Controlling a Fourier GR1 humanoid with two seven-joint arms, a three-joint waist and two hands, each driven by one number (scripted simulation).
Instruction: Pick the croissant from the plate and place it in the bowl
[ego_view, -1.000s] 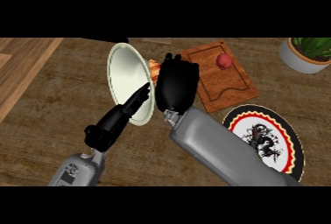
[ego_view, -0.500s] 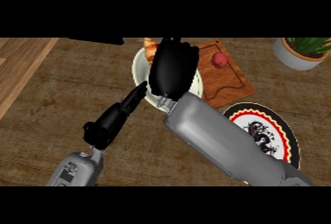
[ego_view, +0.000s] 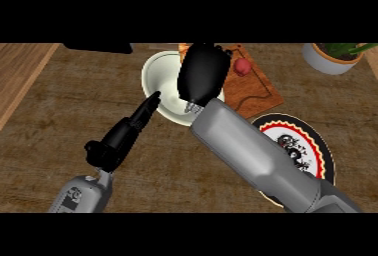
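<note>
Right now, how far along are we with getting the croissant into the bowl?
Done: the plate carries no croissant, so the pick looks complete. In hand: the right hand hovers over the bowl, and an orange bit at its far end looks like the croissant, held. The left hand points straight fingers at the bowl's near rim. Left: releasing it into the bowl.

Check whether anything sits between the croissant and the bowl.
Nothing visible does. The right hand is over the bowl, an orange bit, likely the croissant, at its far end. The left hand lies beside the bowl's rim.
</note>
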